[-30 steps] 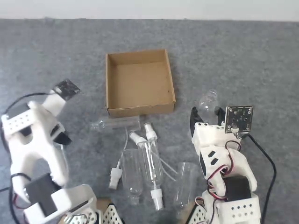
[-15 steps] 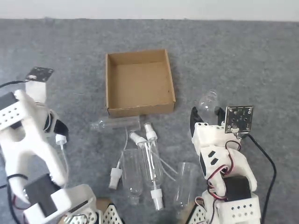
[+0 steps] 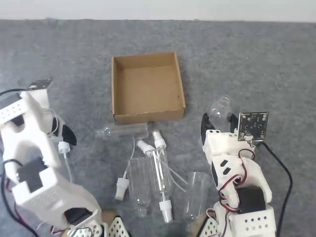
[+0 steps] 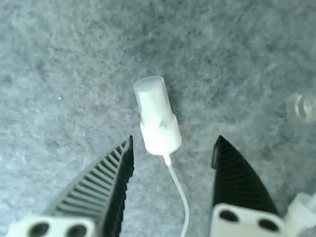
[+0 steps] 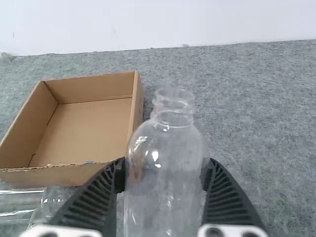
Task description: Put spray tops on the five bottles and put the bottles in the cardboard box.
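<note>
Loosely, spray top [image 4: 157,118] lies between spread left fingers [image 4: 111,182].

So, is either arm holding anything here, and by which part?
Right gripper: jaws clamp the clear bottle across its body, below the shoulder. Left gripper: jaws open over a spray top, nothing held.

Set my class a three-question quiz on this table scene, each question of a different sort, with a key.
1. True or false: the bottle in the right pincer has its top on.
2. The left pincer is: A shut on a bottle; B open around a lying spray top; C shut on nothing.
3. How many bottles are inside the cardboard box?
Key: 1 false; 2 B; 3 none.
</note>
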